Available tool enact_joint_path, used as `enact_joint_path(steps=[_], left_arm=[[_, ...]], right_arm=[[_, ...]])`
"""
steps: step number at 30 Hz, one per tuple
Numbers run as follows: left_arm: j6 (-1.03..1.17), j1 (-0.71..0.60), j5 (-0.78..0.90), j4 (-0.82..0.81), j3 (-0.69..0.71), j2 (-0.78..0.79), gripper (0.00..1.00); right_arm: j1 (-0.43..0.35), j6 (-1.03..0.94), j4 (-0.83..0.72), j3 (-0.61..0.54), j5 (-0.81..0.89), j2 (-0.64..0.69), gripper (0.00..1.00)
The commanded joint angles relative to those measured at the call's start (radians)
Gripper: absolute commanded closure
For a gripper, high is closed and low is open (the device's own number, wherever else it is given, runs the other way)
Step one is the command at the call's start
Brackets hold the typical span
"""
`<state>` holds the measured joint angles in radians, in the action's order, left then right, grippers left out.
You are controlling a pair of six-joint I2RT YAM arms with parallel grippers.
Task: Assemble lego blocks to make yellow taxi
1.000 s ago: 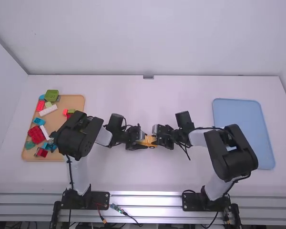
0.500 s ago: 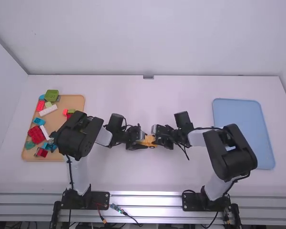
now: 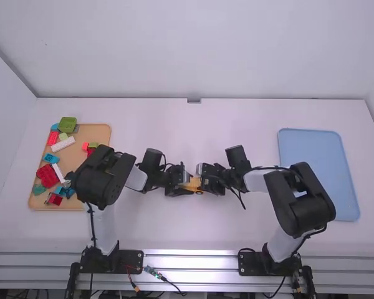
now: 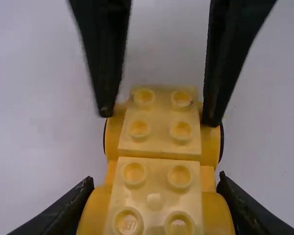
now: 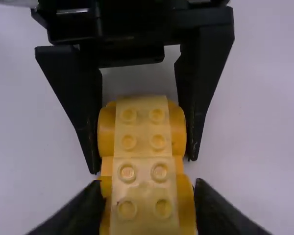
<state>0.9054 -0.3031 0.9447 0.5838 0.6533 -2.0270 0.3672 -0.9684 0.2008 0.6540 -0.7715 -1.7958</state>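
Observation:
Near the table's middle, my left gripper [image 3: 184, 185] is shut on one end of a yellow car body [image 3: 194, 183]. My right gripper [image 3: 204, 180] faces it, open, its fingers on either side of the car's other end. In the left wrist view, the left gripper [image 4: 156, 180] clasps the near end of the studded yellow car [image 4: 159, 128], which has rounded fenders and dark wheel edges. From the right wrist, the right gripper [image 5: 147, 184] straddles the near end of the car [image 5: 143, 128], with narrow gaps at its sides; the left gripper's fingers press on its far end.
A tan tray [image 3: 101, 133] at the left holds several red, blue, green and white blocks, partly behind the left arm. A blue tray [image 3: 318, 162] lies at the right, beyond the right arm. Both grippers' housings stand close together over the middle.
My right gripper has shifted slightly left, farther over the car's end. The left arm and the car in its gripper have stayed in place.

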Motion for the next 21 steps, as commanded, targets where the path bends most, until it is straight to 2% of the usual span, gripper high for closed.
enact_joint_path(steps=[1,2,5,9,11,12,14,15,16,21], left_arm=[[0.0,-0.01,0.007,-0.006,-0.012,-0.014,0.49],[0.0,-0.01,0.007,-0.006,-0.012,-0.014,0.49],[0.0,-0.011,0.007,-0.006,-0.012,-0.014,0.49],[0.0,-0.011,0.007,-0.003,-0.012,-0.014,0.49],[0.0,-0.01,0.006,-0.002,-0.012,-0.014,0.49],[0.0,-0.011,0.006,0.0,-0.012,-0.014,0.49],[0.0,-0.01,0.007,-0.001,-0.012,-0.014,0.49],[0.0,-0.011,0.007,0.0,-0.012,-0.014,0.49],[0.0,-0.011,0.007,0.0,-0.012,-0.014,0.49],[0.0,-0.01,0.007,0.0,-0.012,-0.014,0.49]], right_arm=[[0.004,0.003,0.012,-0.005,-0.014,-0.01,0.37],[0.003,0.004,0.014,-0.004,-0.018,-0.01,0.35],[-0.023,0.033,0.031,0.005,-0.059,-0.001,0.16],[-0.059,0.046,0.012,0.016,-0.148,0.045,0.13],[-0.074,0.044,0.014,0.016,-0.19,0.058,0.15],[-0.082,0.045,0.018,0.016,-0.211,0.064,0.19],[-0.096,0.045,0.027,0.012,-0.246,0.072,0.6],[-0.1,0.045,0.027,0.013,-0.251,0.072,0.9],[-0.099,0.044,0.021,0.013,-0.246,0.07,1.0],[-0.071,0.045,-0.034,0.012,-0.168,0.064,1.0]])
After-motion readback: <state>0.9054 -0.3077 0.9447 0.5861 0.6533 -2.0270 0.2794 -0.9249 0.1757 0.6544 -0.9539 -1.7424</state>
